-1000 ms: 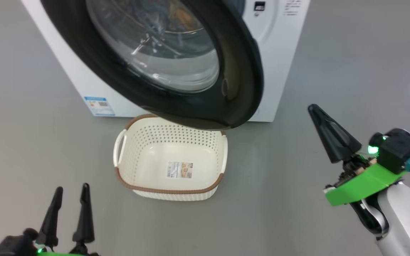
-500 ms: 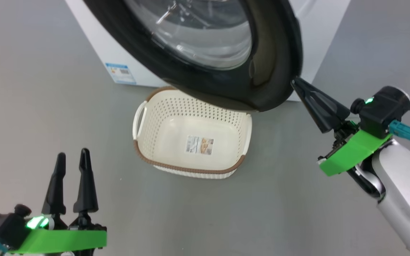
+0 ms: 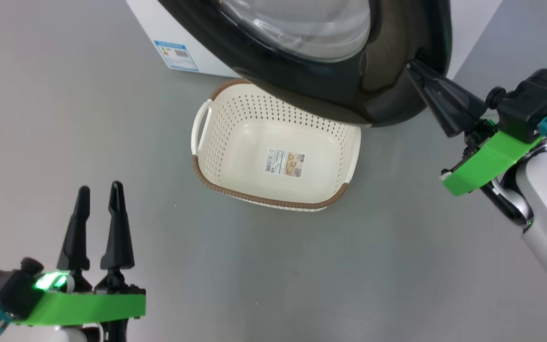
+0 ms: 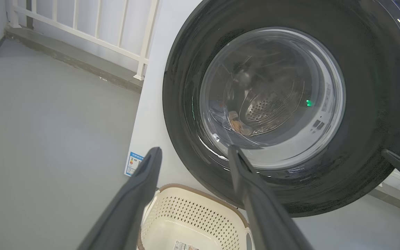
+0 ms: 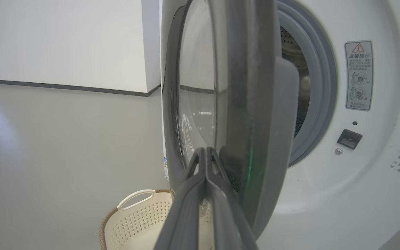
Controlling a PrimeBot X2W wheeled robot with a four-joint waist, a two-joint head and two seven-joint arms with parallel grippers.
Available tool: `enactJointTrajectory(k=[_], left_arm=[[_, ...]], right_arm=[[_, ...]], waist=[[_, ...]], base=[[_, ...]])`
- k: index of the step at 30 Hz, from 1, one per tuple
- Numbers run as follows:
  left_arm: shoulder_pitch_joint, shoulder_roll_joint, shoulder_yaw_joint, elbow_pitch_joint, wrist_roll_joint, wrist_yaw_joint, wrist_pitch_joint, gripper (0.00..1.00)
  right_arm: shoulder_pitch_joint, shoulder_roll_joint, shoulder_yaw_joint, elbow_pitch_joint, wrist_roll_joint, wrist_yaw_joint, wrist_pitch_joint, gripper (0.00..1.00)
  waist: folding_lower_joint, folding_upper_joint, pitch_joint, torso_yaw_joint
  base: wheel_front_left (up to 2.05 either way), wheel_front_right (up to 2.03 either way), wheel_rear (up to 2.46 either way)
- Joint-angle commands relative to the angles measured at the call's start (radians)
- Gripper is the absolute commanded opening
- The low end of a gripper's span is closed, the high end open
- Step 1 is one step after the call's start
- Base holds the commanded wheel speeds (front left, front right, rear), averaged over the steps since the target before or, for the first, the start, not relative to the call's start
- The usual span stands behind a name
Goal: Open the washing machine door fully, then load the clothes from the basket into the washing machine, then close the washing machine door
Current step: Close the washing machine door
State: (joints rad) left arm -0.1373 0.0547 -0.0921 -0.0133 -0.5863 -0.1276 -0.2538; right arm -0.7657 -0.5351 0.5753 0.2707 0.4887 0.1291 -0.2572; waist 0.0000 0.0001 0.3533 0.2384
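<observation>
The washing machine door (image 3: 302, 85), round and glossy black, meets the clenched right hand (image 3: 412, 65), left hand (image 3: 99, 187) spread.

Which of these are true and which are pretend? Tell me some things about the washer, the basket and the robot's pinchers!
1. The basket is full. False: only a paper label lies on its floor.
2. The right gripper is shut, its tip at the edge of the washing machine door. True.
3. The left gripper is squeezing a sock. False: it is open and holds nothing.
4. The door is shut tight. False: it stands ajar; the right wrist view shows the gasket behind it.
5. Cream and orange clothes lie inside the drum, seen through the door's glass. True.
</observation>
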Motion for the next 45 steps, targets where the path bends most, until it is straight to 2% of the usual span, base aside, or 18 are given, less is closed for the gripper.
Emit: enactJointTrajectory(k=[1,26,39,45], left_arm=[[-0.033,0.012,0.032,-0.021,0.013,-0.003,-0.008,1.00],[-0.081,0.003,0.029,-0.036,0.026,-0.003,-0.008,1.00],[-0.094,-0.003,0.011,-0.030,0.019,-0.003,-0.008,1.00],[-0.095,-0.004,-0.007,-0.022,0.007,-0.003,-0.008,1.00]], right_arm=[[-0.012,-0.011,0.008,-0.015,0.006,0.002,-0.005,0.00],[-0.262,-0.108,-0.045,0.086,0.014,0.002,-0.005,0.00],[-0.483,-0.177,0.055,0.203,0.056,0.002,0.025,0.00],[-0.561,-0.194,0.041,0.296,0.097,0.002,0.034,0.00]], waist=[[0.0000,-0.0001,0.021,0.010],[0.0000,-0.0001,0.177,0.045],[0.0000,-0.0001,0.229,0.073],[0.0000,-0.0001,0.222,0.092]], base=[[0.00,0.00,0.00],[0.00,0.00,0.00],[0.00,0.00,0.00],[0.00,0.00,0.00]])
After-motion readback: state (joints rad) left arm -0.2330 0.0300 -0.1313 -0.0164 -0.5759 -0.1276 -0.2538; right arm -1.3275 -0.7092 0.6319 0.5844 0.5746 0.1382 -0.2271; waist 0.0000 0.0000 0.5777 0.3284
